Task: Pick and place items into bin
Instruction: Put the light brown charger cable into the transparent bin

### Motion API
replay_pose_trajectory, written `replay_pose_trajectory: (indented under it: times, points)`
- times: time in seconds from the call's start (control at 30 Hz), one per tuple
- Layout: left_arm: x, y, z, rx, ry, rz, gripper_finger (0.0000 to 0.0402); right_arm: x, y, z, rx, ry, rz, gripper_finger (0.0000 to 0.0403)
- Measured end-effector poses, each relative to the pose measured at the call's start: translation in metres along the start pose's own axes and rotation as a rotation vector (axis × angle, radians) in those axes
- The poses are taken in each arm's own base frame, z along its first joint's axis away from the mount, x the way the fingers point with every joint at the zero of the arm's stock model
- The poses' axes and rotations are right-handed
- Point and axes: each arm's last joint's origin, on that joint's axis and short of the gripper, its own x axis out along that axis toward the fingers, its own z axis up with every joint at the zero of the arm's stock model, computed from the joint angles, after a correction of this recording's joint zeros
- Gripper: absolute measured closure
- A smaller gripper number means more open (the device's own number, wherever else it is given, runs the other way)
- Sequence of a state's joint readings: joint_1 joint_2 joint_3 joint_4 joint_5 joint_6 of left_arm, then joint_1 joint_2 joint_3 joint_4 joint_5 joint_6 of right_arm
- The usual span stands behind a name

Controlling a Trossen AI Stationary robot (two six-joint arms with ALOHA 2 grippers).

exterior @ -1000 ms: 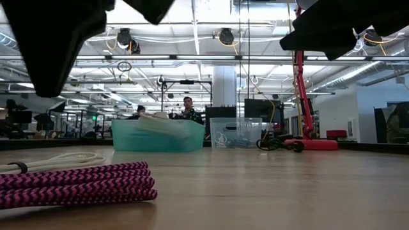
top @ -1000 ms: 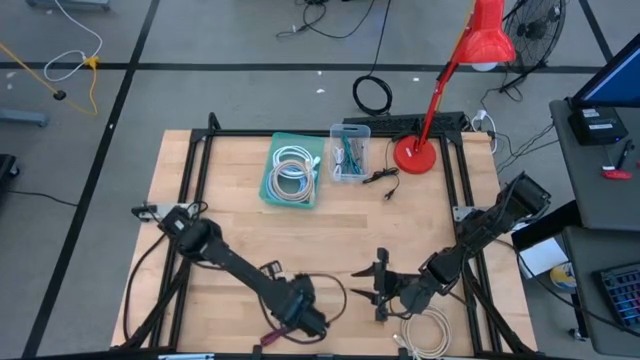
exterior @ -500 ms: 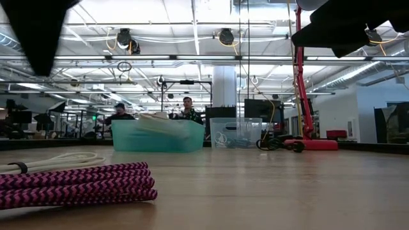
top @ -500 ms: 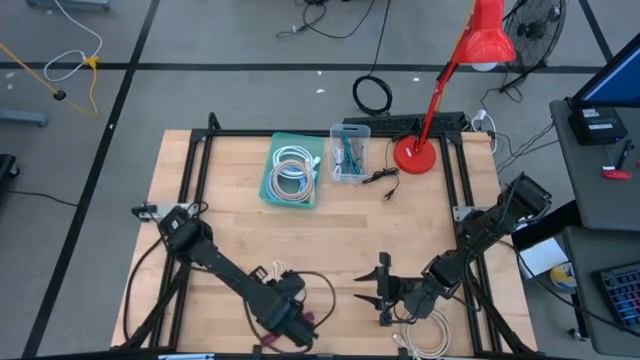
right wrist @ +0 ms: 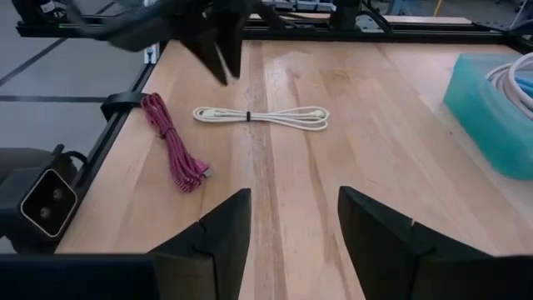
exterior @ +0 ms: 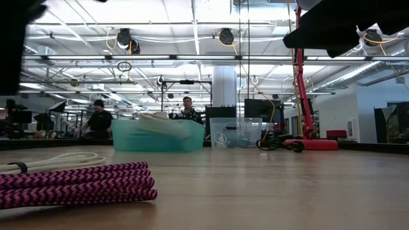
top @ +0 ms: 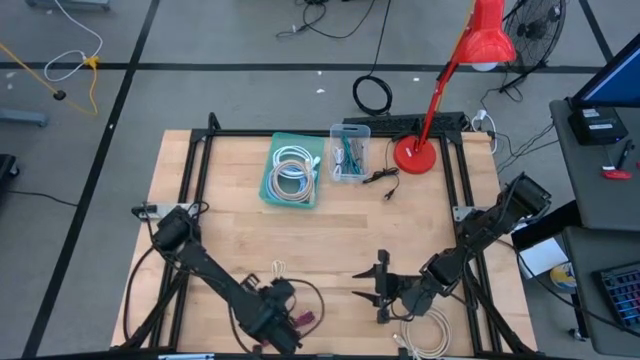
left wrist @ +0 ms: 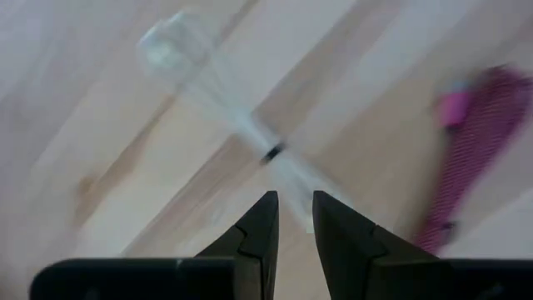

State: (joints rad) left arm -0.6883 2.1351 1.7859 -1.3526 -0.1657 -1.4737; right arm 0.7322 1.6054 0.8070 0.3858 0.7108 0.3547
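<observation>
Careful: your left pincer (left wrist: pixel 291 225), nearly closed and empty, hovers over the cream cord (left wrist: pixel 250 125); jaws that narrow may push it aside. Right pincer (right wrist: pixel 287 225) open, empty.

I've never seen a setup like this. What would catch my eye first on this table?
Probably the red lamp leaning over the table's far right corner, and beside it a teal bin holding pale coiled cables, next to a small clear bin. Near the front edge, a maroon cord and a cream cord lie loose on the wood, with the left gripper hanging just above them and the right gripper open nearby.
</observation>
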Motion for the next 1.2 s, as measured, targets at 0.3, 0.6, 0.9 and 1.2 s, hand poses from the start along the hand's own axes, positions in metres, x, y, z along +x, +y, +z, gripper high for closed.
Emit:
replay_pose_trajectory:
  times: [0.3,0.6,0.9,1.2]
  points:
    - [0.001,-0.019,0.017,0.15,-0.047,-0.199,0.032,0.0,0.0,0.0,0.01,0.003,0.004,0.0232]
    - [0.004,-0.016,0.031,-0.001,0.005,-0.199,0.032,0.0,0.0,-0.001,0.007,0.006,0.003,0.0232]
    - [-0.001,-0.034,0.041,-0.041,-0.052,-0.397,0.032,0.0,0.0,-0.001,0.004,0.009,0.004,0.0232]
    - [-0.016,-0.058,0.033,0.135,-0.079,-0.677,0.032,0.0,0.0,-0.001,0.011,0.009,0.004,0.0232]
